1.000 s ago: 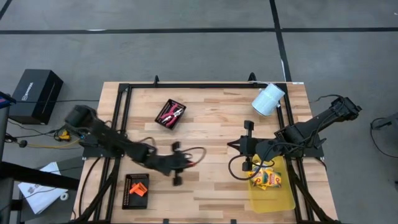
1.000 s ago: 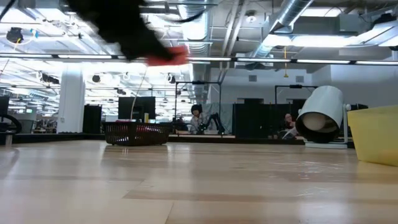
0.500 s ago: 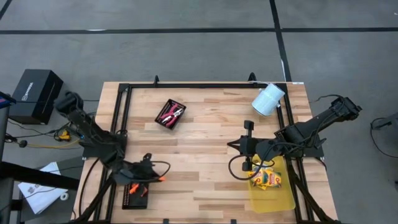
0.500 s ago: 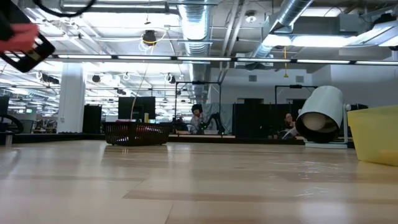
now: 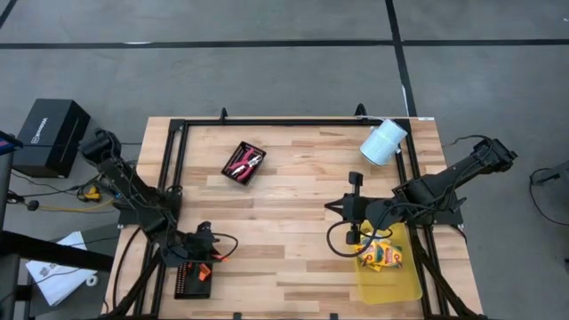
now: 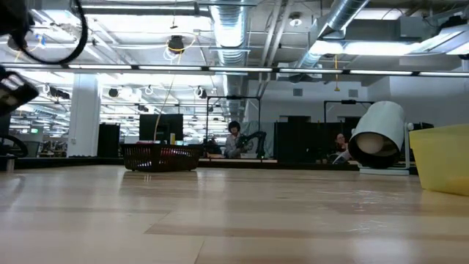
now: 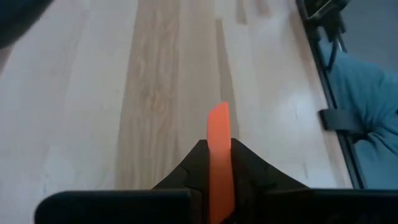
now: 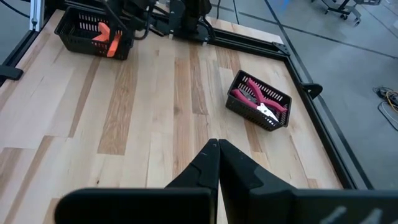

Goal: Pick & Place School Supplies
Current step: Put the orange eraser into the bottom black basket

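Observation:
A small flat orange piece [image 7: 219, 134] sits between the fingers of my left gripper [image 5: 213, 256], above the far right corner of a black mesh tray [image 5: 188, 283] at the table's near left. That tray holds more orange pieces [image 5: 201, 272]. A second black tray [image 5: 244, 164], at the far middle, holds red-handled pliers [image 8: 260, 98]. Yellow crayon boxes [image 5: 382, 256] lie in the translucent yellow bin [image 5: 396, 286]. My right gripper [image 8: 218, 147] hangs shut and empty over the table's right half, beside the bin. My left gripper pinches the orange piece between its two fingers, which lie on its two flat sides [image 7: 219, 163]. The piece's free end [image 7: 219, 115] sticks out past the fingertips. The fingers slant downward, and the piece is clear of the table.
A white lamp [image 5: 383, 140] lies on its side at the far right corner. A black metal frame [image 5: 267, 124] runs around the tabletop. Bare wood lies between the two trays and the bin. A black box [image 5: 51, 135] stands off the table to the left.
My left gripper has swung from the table's middle toward the left and near edges and sunk a little, carrying the orange piece to the tray with the orange pieces. Most of the move came in the first half second.

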